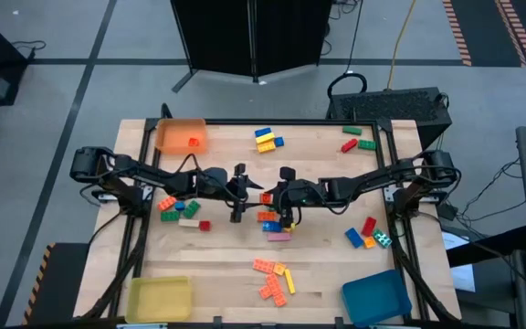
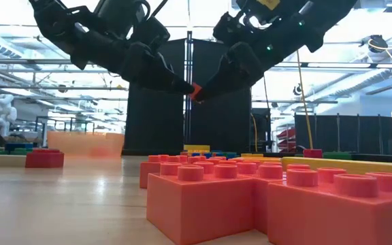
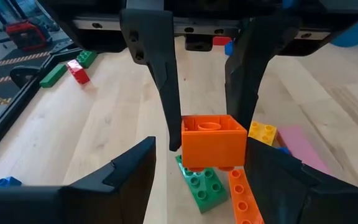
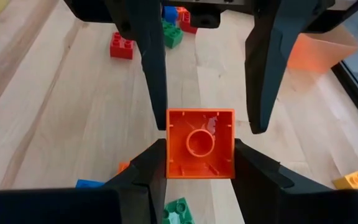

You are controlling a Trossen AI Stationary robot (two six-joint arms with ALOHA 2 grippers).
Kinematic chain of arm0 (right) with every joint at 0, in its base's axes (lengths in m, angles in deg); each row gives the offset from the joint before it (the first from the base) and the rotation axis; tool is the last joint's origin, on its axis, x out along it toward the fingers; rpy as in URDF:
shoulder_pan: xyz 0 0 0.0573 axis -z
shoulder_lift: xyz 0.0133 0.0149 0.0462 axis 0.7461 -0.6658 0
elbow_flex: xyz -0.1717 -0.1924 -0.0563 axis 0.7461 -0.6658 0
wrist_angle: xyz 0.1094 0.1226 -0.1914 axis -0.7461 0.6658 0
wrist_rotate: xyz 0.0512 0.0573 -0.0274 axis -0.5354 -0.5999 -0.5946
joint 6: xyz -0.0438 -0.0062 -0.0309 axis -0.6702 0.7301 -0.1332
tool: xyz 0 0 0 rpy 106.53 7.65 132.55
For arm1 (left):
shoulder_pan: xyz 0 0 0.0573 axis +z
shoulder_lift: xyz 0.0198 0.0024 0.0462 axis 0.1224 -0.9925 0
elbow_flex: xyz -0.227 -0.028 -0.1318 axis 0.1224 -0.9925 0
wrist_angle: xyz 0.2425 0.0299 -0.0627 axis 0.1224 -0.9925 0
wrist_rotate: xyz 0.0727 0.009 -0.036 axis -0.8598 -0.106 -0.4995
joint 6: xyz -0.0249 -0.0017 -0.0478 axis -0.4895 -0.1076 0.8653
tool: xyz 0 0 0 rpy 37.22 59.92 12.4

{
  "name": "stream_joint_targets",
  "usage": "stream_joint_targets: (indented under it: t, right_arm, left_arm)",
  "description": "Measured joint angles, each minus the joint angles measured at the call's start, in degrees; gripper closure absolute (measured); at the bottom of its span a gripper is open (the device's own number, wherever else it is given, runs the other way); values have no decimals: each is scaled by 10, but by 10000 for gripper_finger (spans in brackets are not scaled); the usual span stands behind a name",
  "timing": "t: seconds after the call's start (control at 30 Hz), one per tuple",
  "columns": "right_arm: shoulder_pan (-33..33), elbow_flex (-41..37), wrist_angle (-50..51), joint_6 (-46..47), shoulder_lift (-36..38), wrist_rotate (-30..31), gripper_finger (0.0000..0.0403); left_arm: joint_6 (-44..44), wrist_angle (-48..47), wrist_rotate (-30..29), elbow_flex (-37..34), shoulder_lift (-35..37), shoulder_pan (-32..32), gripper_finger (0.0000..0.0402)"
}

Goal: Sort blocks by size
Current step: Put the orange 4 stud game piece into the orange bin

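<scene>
An orange square block (image 4: 201, 143) hangs in the air over the table's middle, small in the high view (image 1: 265, 197) and in the low view (image 2: 196, 92). Its hollow underside faces my right wrist camera. My right gripper (image 4: 201, 149) (image 1: 278, 196) comes from the table's right and is shut on it. My left gripper (image 3: 204, 148) (image 1: 244, 195) comes from the left and is open. Its fingers (image 4: 261, 93) stand on either side of the same block, with a gap on one side. Other blocks (image 1: 274, 224) lie on the table below. My right gripper pinches the orange block by two opposite side walls (image 4: 170, 152) between its two fingers (image 4: 148, 171). It comes from the table's right, slanting down. The block is lifted clear of the table, its open underside turned toward that wrist and its studs away.
An orange tray (image 1: 181, 135) stands at the far left, a yellow tray (image 1: 160, 297) at the near left, a blue tray (image 1: 375, 297) at the near right. Block clusters lie at the far middle (image 1: 268, 139), far right (image 1: 354, 139), left (image 1: 179, 208), right (image 1: 368, 233) and near middle (image 1: 275, 279).
</scene>
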Motion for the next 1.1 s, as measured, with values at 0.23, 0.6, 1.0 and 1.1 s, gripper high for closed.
stream_joint_targets:
  t: [0.23,0.6,1.0,1.1]
  right_arm:
    - [0,0,-2,-2,0,0,266]
    - [0,0,0,-3,1,2,266]
    - [1,1,1,-7,1,8,239]
    - [0,1,-1,-2,1,36,214]
  left_arm:
    - [0,7,2,0,0,0,168]
    - [0,7,6,0,0,0,256]
    - [4,9,-11,0,2,0,258]
    - [4,18,-23,0,3,1,258]
